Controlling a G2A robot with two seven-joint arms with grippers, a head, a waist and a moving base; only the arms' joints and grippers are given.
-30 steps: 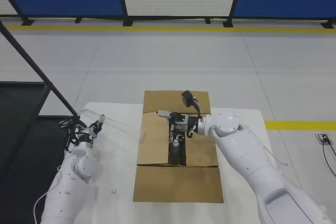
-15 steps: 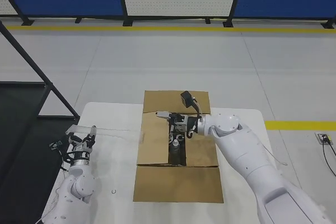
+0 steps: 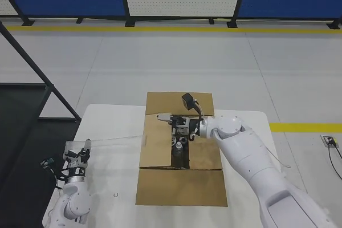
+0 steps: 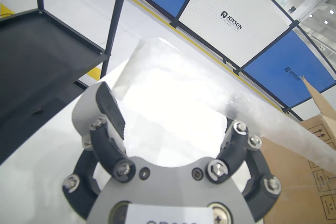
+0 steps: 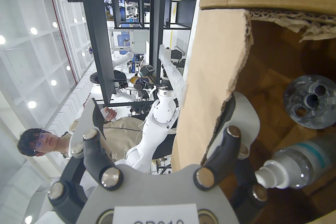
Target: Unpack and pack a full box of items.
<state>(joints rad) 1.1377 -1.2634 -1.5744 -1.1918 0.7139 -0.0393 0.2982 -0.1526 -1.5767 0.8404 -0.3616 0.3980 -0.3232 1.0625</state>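
On the table (image 3: 114,122), the box (image 3: 182,191) sits open at centre. White packing film (image 4: 183,83) runs from its 9 o'clock flap (image 5: 210,78) to the left gripper (image 4: 168,109) at the table's 8 o'clock edge — fingers apart, film draped across. The right gripper (image 5: 168,109), spread, straddles that flap. Unpacking, I judge; next, lay the film clear, then take the bottle (image 5: 296,164) inside.

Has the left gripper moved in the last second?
Yes. In the top view the left gripper has drawn back from the box, toward the near left corner of the table.
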